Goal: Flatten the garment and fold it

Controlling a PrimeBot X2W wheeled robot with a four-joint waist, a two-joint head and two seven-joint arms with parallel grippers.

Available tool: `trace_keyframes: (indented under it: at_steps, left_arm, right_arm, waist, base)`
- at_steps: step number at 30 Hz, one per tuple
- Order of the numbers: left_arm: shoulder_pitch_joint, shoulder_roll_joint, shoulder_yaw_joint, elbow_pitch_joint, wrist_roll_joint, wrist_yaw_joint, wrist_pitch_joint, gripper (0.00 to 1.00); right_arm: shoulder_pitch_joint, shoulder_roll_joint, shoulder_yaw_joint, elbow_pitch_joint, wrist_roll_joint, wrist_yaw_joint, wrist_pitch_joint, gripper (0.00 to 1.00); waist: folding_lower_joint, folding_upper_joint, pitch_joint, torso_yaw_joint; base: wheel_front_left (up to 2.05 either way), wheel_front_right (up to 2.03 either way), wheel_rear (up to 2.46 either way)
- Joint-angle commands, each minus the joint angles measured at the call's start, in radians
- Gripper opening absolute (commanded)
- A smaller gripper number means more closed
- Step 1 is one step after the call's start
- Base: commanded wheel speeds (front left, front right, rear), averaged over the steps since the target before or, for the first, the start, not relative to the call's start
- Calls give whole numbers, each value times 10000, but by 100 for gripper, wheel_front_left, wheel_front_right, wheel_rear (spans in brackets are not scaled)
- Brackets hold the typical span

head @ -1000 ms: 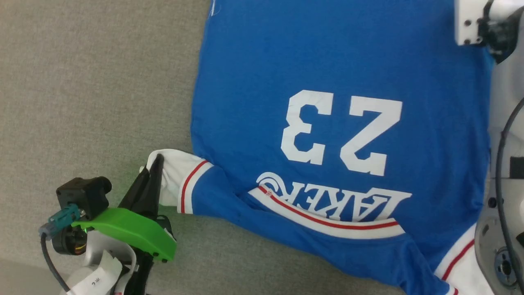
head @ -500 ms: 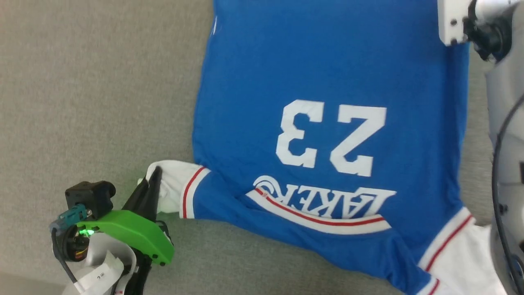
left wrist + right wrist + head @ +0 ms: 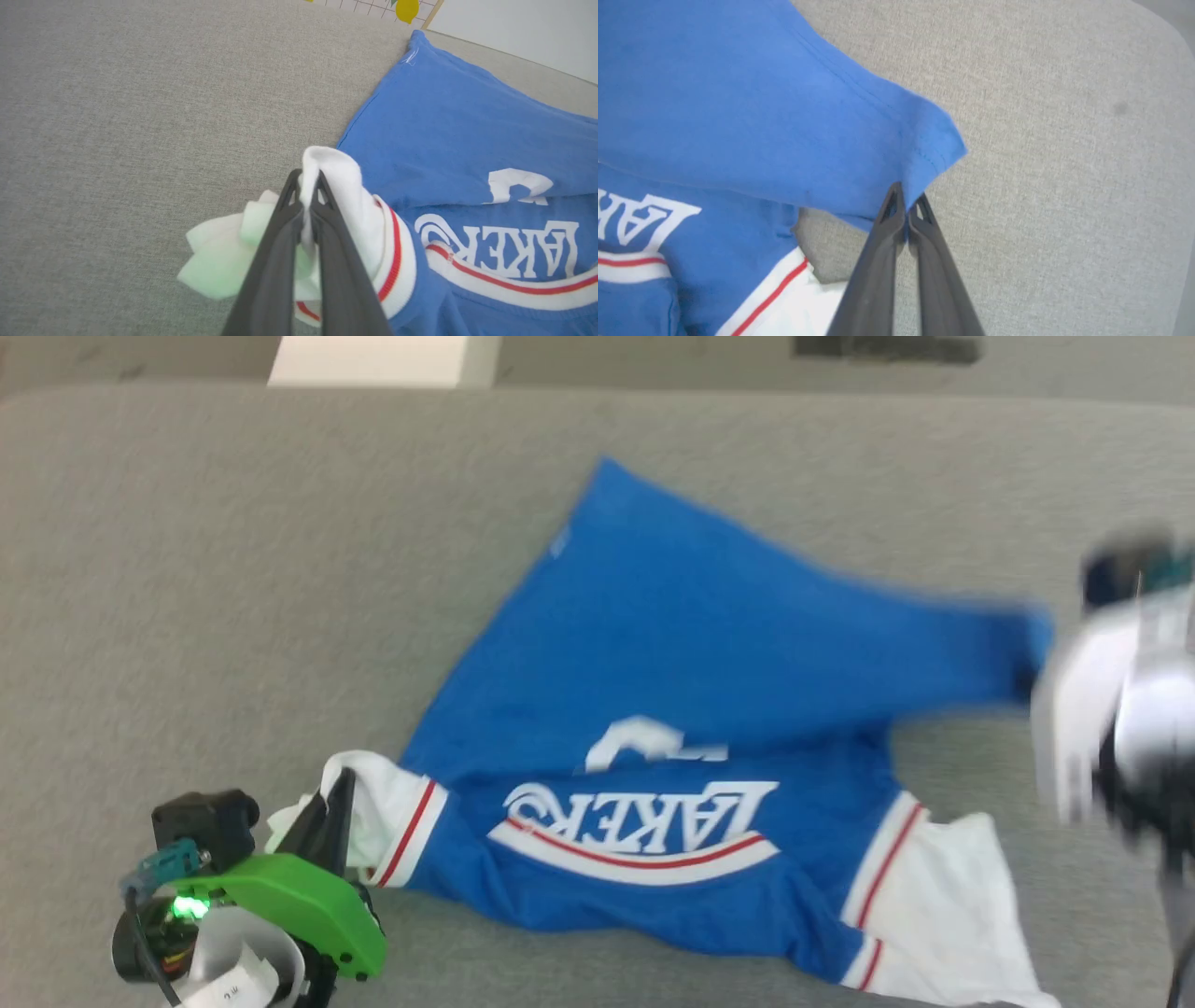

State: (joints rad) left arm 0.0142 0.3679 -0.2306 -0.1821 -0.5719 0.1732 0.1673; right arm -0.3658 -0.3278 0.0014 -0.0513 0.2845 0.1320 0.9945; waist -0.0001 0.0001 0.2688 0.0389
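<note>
Spanning both grippers, the garment (image 3: pixel 672 653) lay crosswise: left gripper (image 3: pixel 308 182) clenched on its white sleeve (image 3: pixel 348 186), right gripper (image 3: pixel 906 200) clenched on its hem corner (image 3: pixel 924 140).

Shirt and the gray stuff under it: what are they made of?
The shirt looks like soft, matte knit cloth: it drapes, bunches and shows a stitched hem. The gray surface looks like woven fabric with a fine, dull weave, perhaps upholstery; I cannot be sure.

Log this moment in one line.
left claw: shut on white sleeve; right claw: shut on blue hem corner; garment: partly doubled over
</note>
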Motion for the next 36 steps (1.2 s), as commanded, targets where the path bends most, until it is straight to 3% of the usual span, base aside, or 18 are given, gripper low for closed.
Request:
trace_keyframes:
  at_steps: [1, 2, 4, 10, 11, 12, 18, 24, 32, 34, 36]
  left_arm:
    - [196, -9, -34, 73, 39, 71, -4, 0]
    - [197, -31, -86, 133, 21, 38, -33, 0]
    - [188, -54, -128, 209, -4, 8, -42, 0]
    - [260, -106, -146, 444, -104, -4, -103, 0]
    - [282, -107, -144, 472, -118, -1, -109, 0]
    - [308, -106, -142, 501, -134, 0, -116, 0]
    - [412, -76, -67, 597, -197, 61, -160, 0]
    - [492, 2, 17, 559, -244, 109, -175, 0]
    - [77, -35, -124, 422, -237, 2, -154, 0]
    - [-161, -63, -178, 482, -250, -86, -195, 0]
    - [-264, -108, -223, 524, -254, -124, -234, 0]
  right_arm:
    - [1820, 568, -427, -902, 191, -13, 222, 0]
    - [3163, 1266, -683, -1154, 196, -13, 133, 0]
    - [3935, 1927, -769, -1092, 334, -13, 105, 0]
    - [5125, 2560, -593, -717, 548, -13, -305, 0]
    - [5130, 2580, -641, -714, 534, -13, -488, 26]
    - [5069, 2606, -787, -758, 543, -13, -775, 100]
    - [4023, 2706, -1418, -1437, 834, -13, -2840, 100]
    - [2185, 2541, -831, -1119, 605, -13, -3661, 100]
    - [-1186, 2280, 722, 1243, -315, -13, -3357, 100]
    - [-2686, 2227, 1539, 2863, -1162, -13, -2604, 100]
    - [-3363, 2236, 1832, 3599, -1674, -13, -2279, 100]
  waist:
    - [1, -1, -907, -881]
    - [1, -1, -956, -883]
    - [1, -1, -1025, -864]
    - [1, -1, -1170, -795]
    - [1, -1, -1186, -792]
    - [1, -1, -1204, -788]
    - [1, -1, -1284, -736]
    - [1, -1, -1023, -629]
    - [1, -1, -18, 121]
    - [1, -1, 480, 517]
    - [1, -1, 694, 698]
  base:
    - [0, 0, 0]
    - [0, 0, 0]
    - [0, 0, 0]
    - [0, 0, 0]
    - [0, 0, 0]
    - [0, 0, 0]
    - [0, 0, 0]
    - [0, 0, 0]
    - [0, 0, 0]
    - [0, 0, 0]
    - [0, 0, 0]
